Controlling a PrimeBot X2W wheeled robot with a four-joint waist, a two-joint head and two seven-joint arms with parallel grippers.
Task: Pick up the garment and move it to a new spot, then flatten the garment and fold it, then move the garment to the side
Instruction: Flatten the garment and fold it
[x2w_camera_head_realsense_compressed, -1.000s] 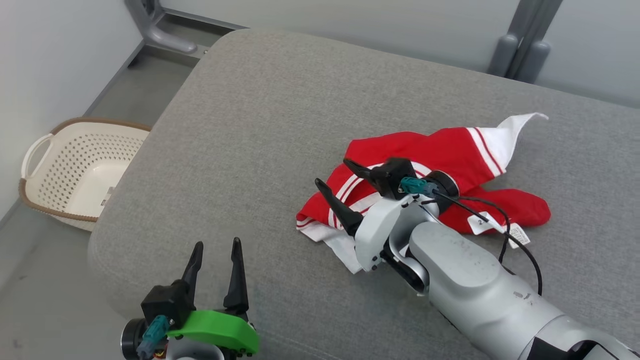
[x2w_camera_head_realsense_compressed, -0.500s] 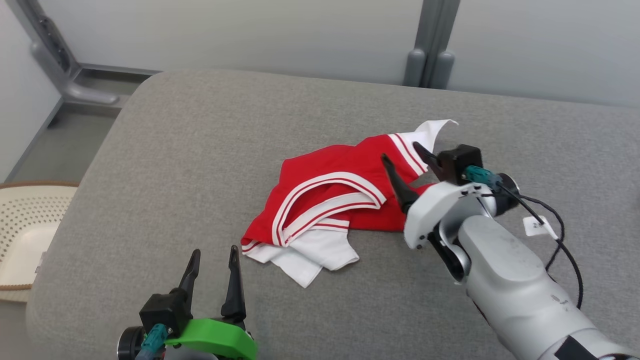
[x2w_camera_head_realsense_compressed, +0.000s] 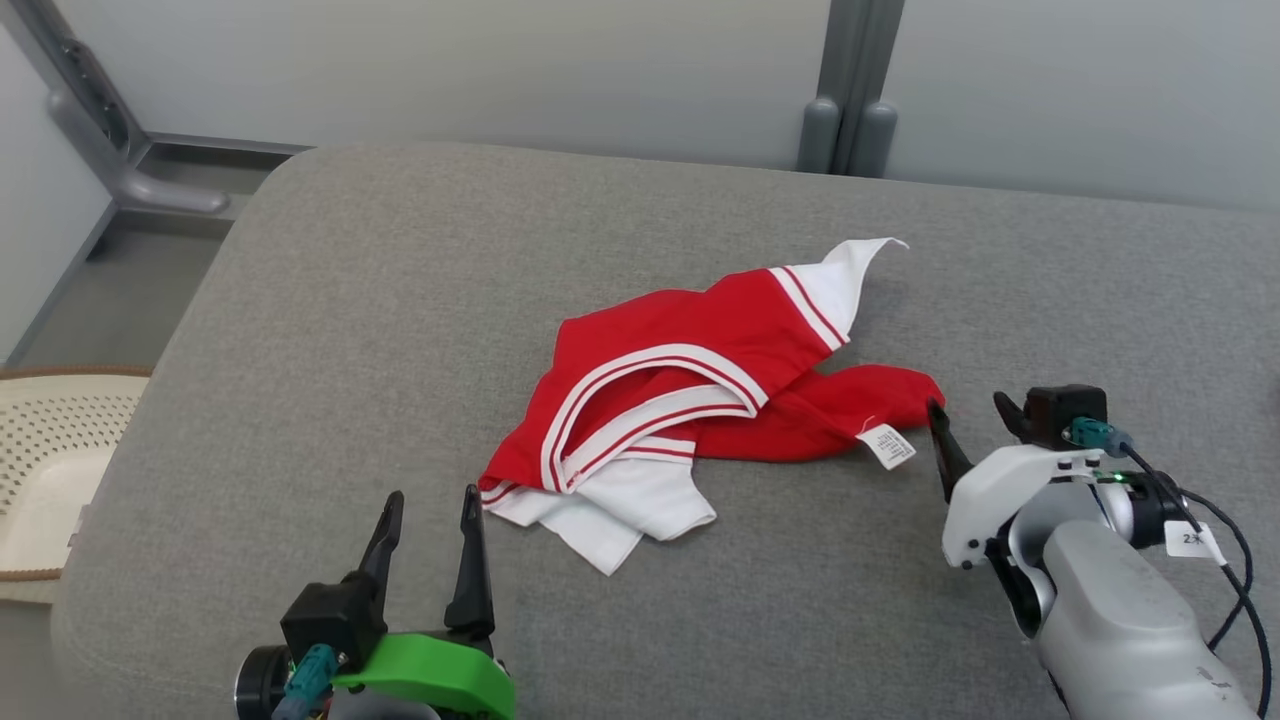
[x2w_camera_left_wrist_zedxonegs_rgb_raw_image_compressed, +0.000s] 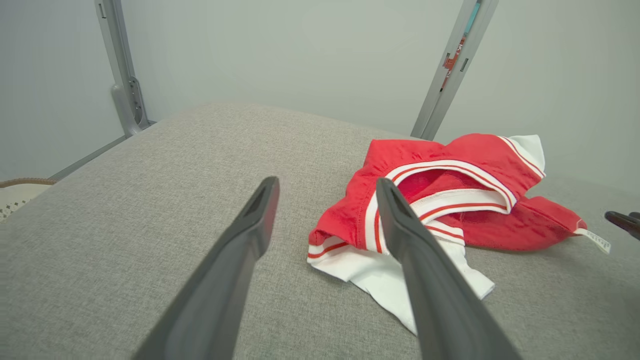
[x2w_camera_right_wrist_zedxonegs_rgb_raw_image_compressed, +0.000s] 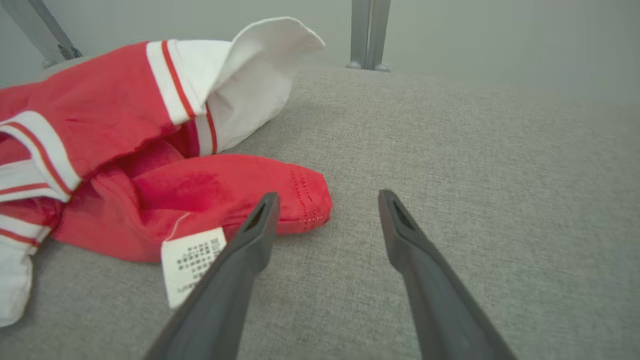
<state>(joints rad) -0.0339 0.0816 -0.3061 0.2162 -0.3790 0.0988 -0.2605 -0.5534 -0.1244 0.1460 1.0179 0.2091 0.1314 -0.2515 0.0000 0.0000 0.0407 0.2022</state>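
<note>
As the head view looks down, the crumpled red-and-white garment (x2w_camera_head_realsense_compressed: 680, 400) lies in the middle of the grey cushion (x2w_camera_head_realsense_compressed: 400, 300). The left gripper (x2w_camera_head_realsense_compressed: 432, 495) hovers spread at the near left. The right gripper (x2w_camera_head_realsense_compressed: 968, 405), also spread and empty, sits just right of the garment's red end. In the left wrist view, the fingers stand apart, with the garment beyond them to the right. In the right wrist view, the fingers stand apart above bare cushion, with the white label (x2w_camera_right_wrist_zedxonegs_rgb_raw_image_compressed: 192, 260) near one of them.

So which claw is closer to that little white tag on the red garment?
Right. The right gripper sits open just beside the tag; the left gripper is across the garment, near its white corner.
</note>
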